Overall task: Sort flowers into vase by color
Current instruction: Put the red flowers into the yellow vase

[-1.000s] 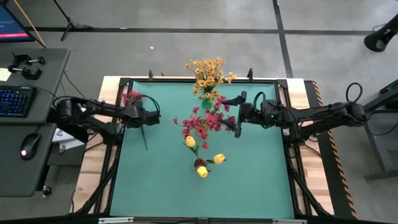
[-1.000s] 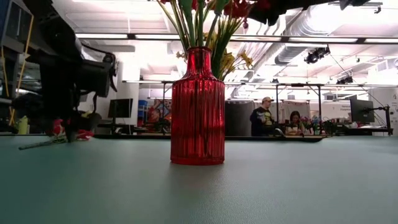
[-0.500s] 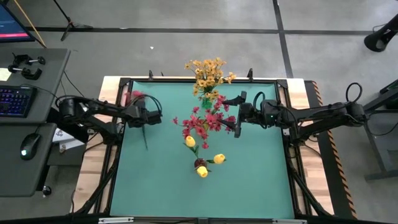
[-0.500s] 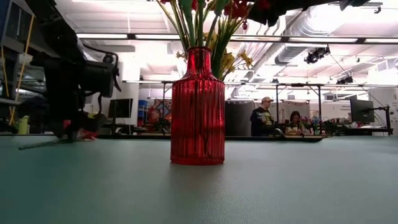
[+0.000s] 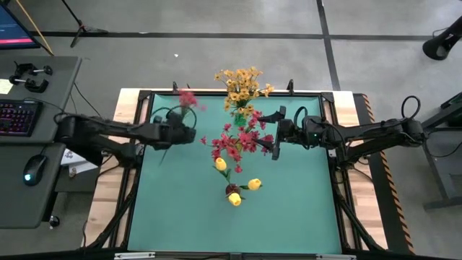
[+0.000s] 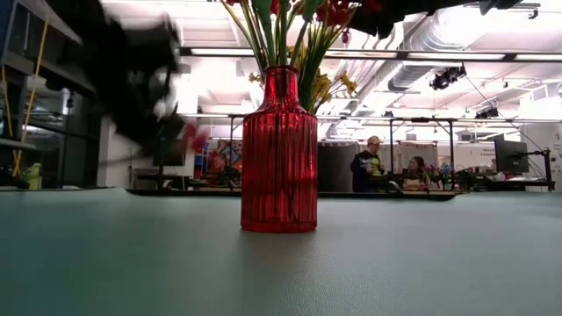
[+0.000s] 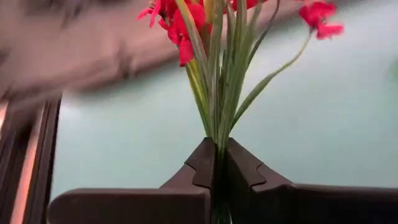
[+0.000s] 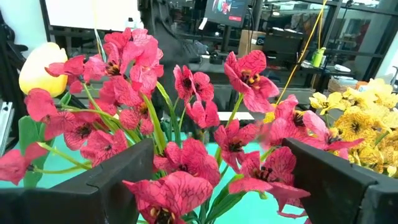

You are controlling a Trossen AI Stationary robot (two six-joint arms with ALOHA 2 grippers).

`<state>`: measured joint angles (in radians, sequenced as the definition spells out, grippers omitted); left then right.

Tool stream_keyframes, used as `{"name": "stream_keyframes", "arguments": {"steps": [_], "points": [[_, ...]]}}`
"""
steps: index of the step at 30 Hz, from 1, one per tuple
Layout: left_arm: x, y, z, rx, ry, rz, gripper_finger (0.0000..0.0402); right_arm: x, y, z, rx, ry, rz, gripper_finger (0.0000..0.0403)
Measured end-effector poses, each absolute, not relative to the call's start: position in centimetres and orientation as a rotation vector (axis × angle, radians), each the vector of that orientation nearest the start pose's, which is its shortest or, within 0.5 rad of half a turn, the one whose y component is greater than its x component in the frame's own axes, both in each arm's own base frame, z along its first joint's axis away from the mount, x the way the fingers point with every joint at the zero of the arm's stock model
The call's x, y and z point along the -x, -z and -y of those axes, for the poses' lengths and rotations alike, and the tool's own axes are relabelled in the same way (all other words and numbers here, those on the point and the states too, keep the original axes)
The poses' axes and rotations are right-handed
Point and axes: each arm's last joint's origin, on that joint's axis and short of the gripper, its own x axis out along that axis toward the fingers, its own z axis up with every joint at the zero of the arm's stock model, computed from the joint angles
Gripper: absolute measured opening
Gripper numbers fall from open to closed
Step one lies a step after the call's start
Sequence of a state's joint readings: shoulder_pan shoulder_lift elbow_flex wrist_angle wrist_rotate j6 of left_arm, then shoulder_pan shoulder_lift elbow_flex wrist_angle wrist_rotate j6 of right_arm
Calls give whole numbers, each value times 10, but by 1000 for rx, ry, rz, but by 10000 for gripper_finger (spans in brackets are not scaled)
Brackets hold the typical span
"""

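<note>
Pink-red flower (image 7: 219,93) between left tool (image 7: 217,163) fingers

I see the vase (image 6: 279,154) near the tabletop's (image 5: 289,202) middle, flowers (image 5: 242,87) in it. My left gripper (image 5: 189,134) is left of it, right gripper (image 5: 277,133) right.

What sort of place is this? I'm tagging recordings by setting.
Probably a robotics lab or workshop: exposed ceiling ducts, people at monitor-laden desks, and a keyboard beside the green table.

Grey floor (image 5: 216,50), side desk (image 5: 32,144)
</note>
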<state>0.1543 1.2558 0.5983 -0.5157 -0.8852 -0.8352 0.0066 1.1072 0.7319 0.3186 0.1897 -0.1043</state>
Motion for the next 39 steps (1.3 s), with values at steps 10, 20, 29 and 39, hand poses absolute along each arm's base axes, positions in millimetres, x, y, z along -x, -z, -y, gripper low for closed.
{"name": "stream_keyframes", "arguments": {"steps": [10,20,29,39], "points": [[-216,-271,-26,49,-717,-52,1,-248,-300,4,87,180,-65,342],[-173,-234,-23,12,-266,550,0,-248,-300,4,80,180,-64,342],[-208,-229,-33,47,-101,543,0,-248,-300,4,54,184,-61,342],[-271,-233,-57,-8,-47,515,0,-248,-300,4,33,185,-66,342]]}}
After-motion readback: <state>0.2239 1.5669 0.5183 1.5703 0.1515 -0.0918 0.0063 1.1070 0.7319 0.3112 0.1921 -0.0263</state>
